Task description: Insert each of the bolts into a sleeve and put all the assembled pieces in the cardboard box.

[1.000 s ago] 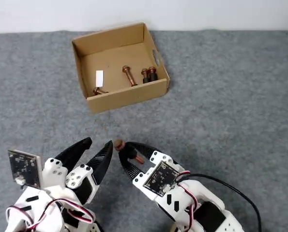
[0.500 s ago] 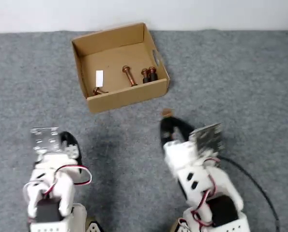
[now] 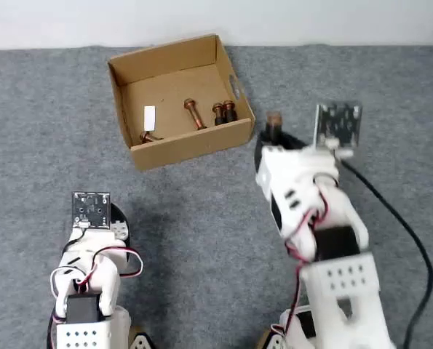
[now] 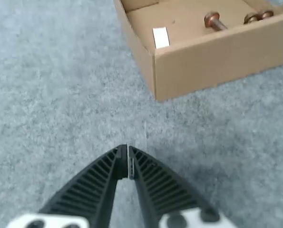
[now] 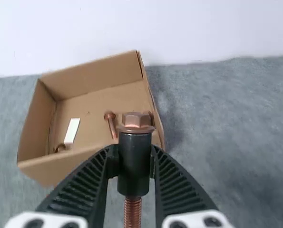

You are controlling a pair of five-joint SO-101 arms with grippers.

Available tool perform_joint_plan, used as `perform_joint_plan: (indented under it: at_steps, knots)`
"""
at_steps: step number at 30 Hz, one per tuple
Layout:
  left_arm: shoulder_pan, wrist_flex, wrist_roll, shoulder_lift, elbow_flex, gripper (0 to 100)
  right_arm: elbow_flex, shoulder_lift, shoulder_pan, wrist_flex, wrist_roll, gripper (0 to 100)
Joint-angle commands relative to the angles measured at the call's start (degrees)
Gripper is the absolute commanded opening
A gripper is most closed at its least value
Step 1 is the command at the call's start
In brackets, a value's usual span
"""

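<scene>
1. The right claw [image 5: 133, 153], clamped on a sleeved bolt [image 5: 134, 124], sits just outside the cardboard box [image 3: 191, 147]. The box's side wall stands between the claw and the box floor.
2. Past that wall, two assembled pieces [image 3: 225, 112] lie nearest the claw, with a third piece [image 3: 195, 114] beyond them.
3. Bare box floor shows between the third piece and a white label [image 3: 149, 117].
4. Away from the box, bare carpet [image 3: 391, 109] flanks this claw.
5. Ahead of the left claw [image 4: 128, 159], fingers closed, bare carpet runs to the box's front corner.

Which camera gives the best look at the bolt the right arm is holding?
Right wrist view: the bolt, in its black sleeve, sits close up in the right gripper. The high view catches its head beside the box; the left wrist view faces the box.
</scene>
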Motion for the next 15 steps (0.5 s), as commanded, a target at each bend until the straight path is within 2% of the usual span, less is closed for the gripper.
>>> perform_joint_plan:
  at_steps: [1, 4, 9, 12, 15]
  knots:
    - [-0.1, 2.7, -0.5, -0.3, -0.3, 1, -12.3, 10.7, 0.5, -5.1, -0.8, 0.8]
    - [-0.1, 4.4, -0.3, -0.3, -0.3, 1, -23.0, 21.9, 0.2, -5.1, -0.9, 0.8]
    - [-0.4, 4.4, 5.9, -0.3, -0.3, 1, -42.1, 40.0, -1.1, -4.8, -0.8, 0.8]
    - [-0.4, 4.5, 6.3, -0.3, -0.3, 1, -52.4, 50.1, -3.5, -2.5, -0.2, 0.8]
    - [-0.4, 6.7, 6.3, -0.3, -0.3, 1, -61.2, 59.6, -6.6, 0.1, 4.0, 0.8]
